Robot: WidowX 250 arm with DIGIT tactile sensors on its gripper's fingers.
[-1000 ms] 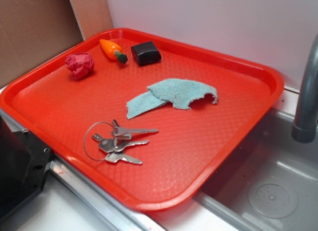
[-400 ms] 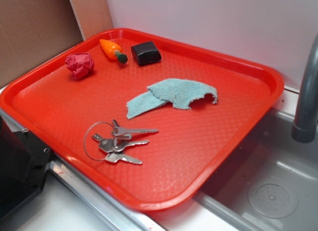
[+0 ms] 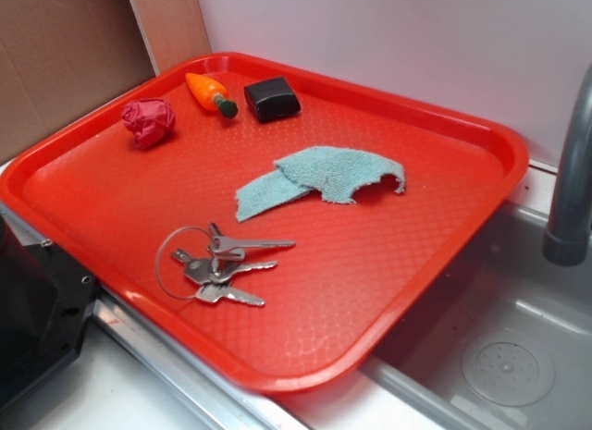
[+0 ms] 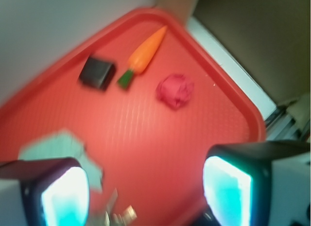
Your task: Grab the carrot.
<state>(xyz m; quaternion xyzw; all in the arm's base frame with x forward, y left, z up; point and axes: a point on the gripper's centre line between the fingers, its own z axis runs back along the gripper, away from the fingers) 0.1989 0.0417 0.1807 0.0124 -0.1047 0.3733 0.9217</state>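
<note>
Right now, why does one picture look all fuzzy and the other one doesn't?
The wrist view is blurred: the carrot, the black box and the pink ball have soft edges, and the open gripper has pads that glow bright cyan. The exterior view is sharp, so the keys and cloth show crisply, with soft shadows.

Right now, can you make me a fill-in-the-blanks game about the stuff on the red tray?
1. The carrot lies between the pink ball and the black ____.
2. The carrot's leafy end is colored ____.
3. The blue cloth lies between the black box and the ____.
4. The gripper is open and holds ____.

Missing words: box; green; keys; nothing
</note>
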